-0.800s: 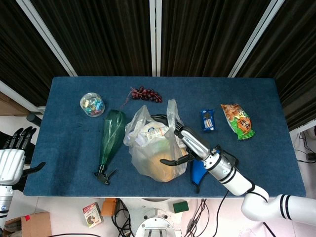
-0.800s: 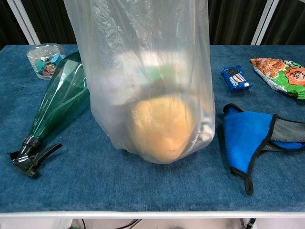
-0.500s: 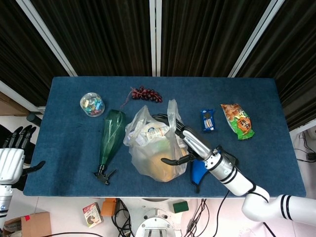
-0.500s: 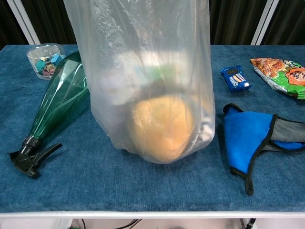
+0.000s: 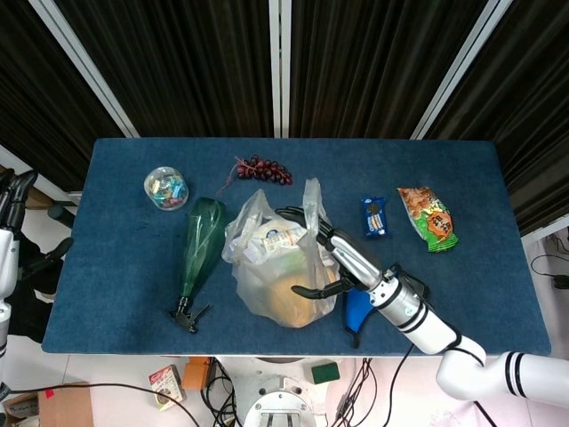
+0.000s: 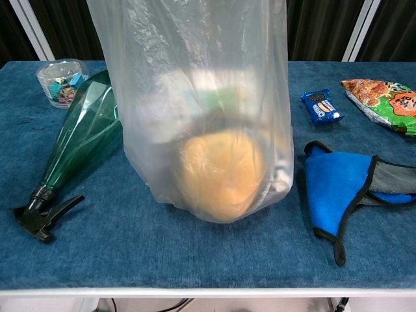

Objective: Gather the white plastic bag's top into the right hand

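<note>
The white plastic bag (image 5: 267, 271) stands upright at the table's front middle, with one handle sticking up. In the chest view the bag (image 6: 201, 84) fills the centre; an orange round item (image 6: 221, 172) and packets show through it. My right hand (image 5: 333, 253) lies against the bag's right side. Its fingers reach over the bag's mouth and the thumb presses lower on the outside, spread wide with no plastic bunched in it. The chest view does not show it clearly. My left hand (image 5: 11, 191) hangs off the table's left edge, fingers apart and holding nothing.
A green spray bottle (image 5: 200, 245) lies left of the bag. A candy jar (image 5: 166, 188) and grapes (image 5: 264, 168) sit behind. A blue cloth (image 6: 341, 185) lies under my right forearm. A cookie pack (image 5: 374, 216) and a snack bag (image 5: 428, 218) lie to the right.
My left hand has risen along the table's left edge, further out of frame. The right hand has shifted slightly along the bag's side. The bag has not moved.
</note>
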{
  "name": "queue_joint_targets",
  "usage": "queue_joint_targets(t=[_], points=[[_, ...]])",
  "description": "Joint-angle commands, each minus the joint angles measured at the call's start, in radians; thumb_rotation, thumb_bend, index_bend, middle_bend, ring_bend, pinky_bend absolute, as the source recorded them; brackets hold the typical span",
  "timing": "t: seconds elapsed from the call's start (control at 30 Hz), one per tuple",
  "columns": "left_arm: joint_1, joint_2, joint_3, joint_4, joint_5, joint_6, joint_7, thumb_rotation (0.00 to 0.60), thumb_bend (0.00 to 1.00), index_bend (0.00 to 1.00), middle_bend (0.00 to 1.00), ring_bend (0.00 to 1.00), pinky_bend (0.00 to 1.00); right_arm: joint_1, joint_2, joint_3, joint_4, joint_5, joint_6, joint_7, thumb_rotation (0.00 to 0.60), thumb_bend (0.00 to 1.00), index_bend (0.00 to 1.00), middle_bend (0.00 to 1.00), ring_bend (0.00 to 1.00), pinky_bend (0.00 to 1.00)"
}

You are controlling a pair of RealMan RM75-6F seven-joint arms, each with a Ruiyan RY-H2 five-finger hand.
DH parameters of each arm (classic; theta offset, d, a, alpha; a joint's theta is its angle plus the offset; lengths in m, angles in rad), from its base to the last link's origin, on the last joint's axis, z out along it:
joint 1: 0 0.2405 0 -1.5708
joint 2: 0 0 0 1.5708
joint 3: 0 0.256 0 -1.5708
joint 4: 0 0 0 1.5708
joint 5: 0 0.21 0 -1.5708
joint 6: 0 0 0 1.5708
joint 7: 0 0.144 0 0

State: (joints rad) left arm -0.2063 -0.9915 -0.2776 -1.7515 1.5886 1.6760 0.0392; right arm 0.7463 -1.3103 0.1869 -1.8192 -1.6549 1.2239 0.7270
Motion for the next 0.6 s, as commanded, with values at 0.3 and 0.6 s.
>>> queue_joint_targets(t=[0.3, 0.6], points=[[-0.257, 0.003, -0.155, -0.214, -0.024, -0.177, 0.257, 0.421, 0.01, 0.06, 0.16, 0.1, 0.21, 0.008, -0.02, 0.009, 0.001, 0.022, -0.005, -0.019, 0.6, 0.23, 0.01, 0.04, 0.0, 0.0], [-0.372, -0.077, -0.125, -0.225, -0.012, -0.294, 0.29, 0.395, 0.0, 0.05, 0.16, 0.09, 0.2, 0.021, -0.025, 0.023, -0.006, 0.028, -0.012, -0.035, 0.6, 0.23, 0.01, 0.04, 0.0, 0.0]])
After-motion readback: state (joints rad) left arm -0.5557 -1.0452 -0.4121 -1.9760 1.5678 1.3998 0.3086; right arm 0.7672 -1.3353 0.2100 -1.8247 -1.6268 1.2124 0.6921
